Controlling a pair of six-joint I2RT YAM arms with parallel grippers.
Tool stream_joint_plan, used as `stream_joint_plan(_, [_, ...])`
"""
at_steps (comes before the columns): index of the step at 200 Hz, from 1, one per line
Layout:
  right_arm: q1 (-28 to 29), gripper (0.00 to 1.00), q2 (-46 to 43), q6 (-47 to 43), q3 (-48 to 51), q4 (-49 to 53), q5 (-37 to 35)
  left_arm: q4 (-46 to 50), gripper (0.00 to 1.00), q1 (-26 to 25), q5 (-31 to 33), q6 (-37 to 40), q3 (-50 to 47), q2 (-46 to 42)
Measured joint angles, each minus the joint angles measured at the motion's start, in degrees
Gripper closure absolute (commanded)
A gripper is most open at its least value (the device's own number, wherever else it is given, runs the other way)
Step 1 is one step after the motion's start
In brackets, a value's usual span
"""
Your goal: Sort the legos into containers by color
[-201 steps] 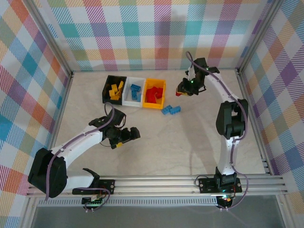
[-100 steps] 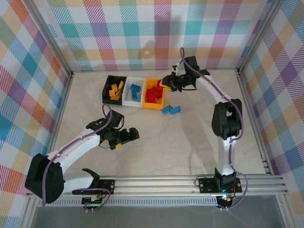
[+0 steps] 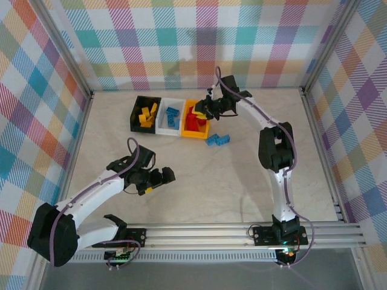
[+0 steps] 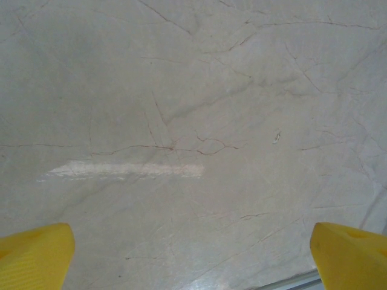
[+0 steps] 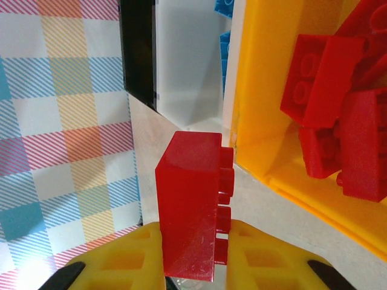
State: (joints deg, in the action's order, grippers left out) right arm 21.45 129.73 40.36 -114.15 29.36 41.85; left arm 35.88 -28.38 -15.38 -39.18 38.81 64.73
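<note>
1. Now the red brick (image 5: 190, 205) is pinched upright in the right gripper (image 5: 192, 248), closed on its studded face and flat underside with the studs facing the bins.
2. That brick hangs at the far edge of the yellow-orange bin (image 3: 195, 136), which already holds a heap of red bricks (image 5: 338, 121). From the wrist view it seems to line up with the bin's far rim and the strip of table (image 4: 193, 121) beyond, not squarely over the opening.
3. So the step in hand is the drop of a red piece into its bin. I judge the next move to be a short shift toward the near side until the brick is over the heap, then a release.
4. Left of that bin stand the white bin (image 3: 166, 128), holding blue pieces, and the black bin (image 3: 135, 115), holding yellow ones, all 3 touching in a row.
5. Loose blue bricks (image 3: 217, 140) lie just near and right of the yellow-orange bin, unsorted.
6. Well apart, at the near left, the left gripper (image 3: 162, 179) hovers over bare table, jaws spread wide and holding nothing.
</note>
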Motion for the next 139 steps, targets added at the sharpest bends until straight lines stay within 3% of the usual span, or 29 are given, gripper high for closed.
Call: stream_joint_plan(139, [0.0,0.75,4.87,1.01,-3.41,0.26,-0.46,1.49,0.0,0.0,-0.02,0.74,0.02,-0.33])
